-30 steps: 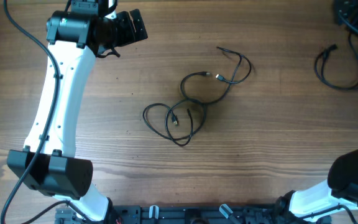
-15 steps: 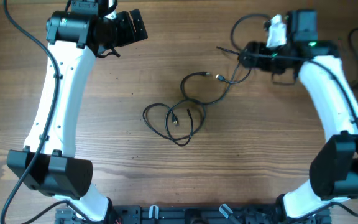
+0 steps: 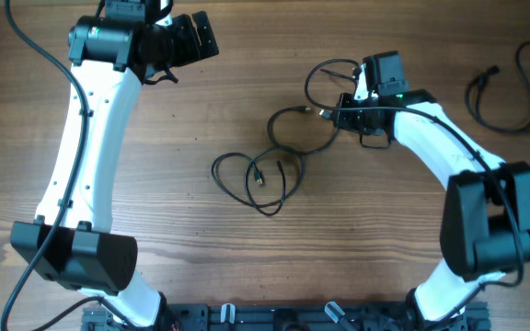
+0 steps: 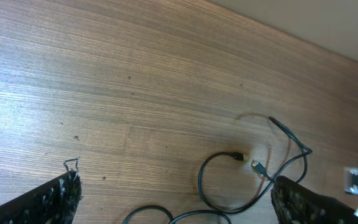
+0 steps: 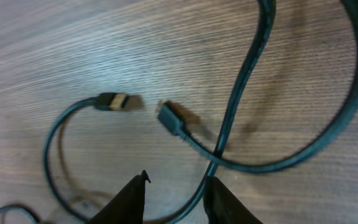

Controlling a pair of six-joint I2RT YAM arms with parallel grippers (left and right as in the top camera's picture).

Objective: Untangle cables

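Note:
The thin black cables (image 3: 265, 170) lie in overlapping loops mid-table, with two plug ends (image 3: 315, 112) at the upper right of the tangle. My right gripper (image 3: 340, 116) is low over that end. In the right wrist view a cable strand (image 5: 253, 56) runs down between its fingers, close against the right fingertip (image 5: 225, 202). The jaws are narrowed around it, with a gap still showing on the left side, and both plugs (image 5: 120, 101) lie just ahead. My left gripper (image 3: 187, 41) hangs wide open at the upper left, above the table and touching nothing; its wrist view shows the cable loop (image 4: 204, 180) below.
Another black cable (image 3: 504, 97) lies apart at the far right edge. The right arm's own thicker wire (image 3: 325, 74) loops above the gripper. Bare wooden tabletop (image 3: 155, 230) surrounds the tangle.
The right arm swung in from the right and came down-left over the plug ends, its jaws narrowing around a cable strand. The left arm has not moved.

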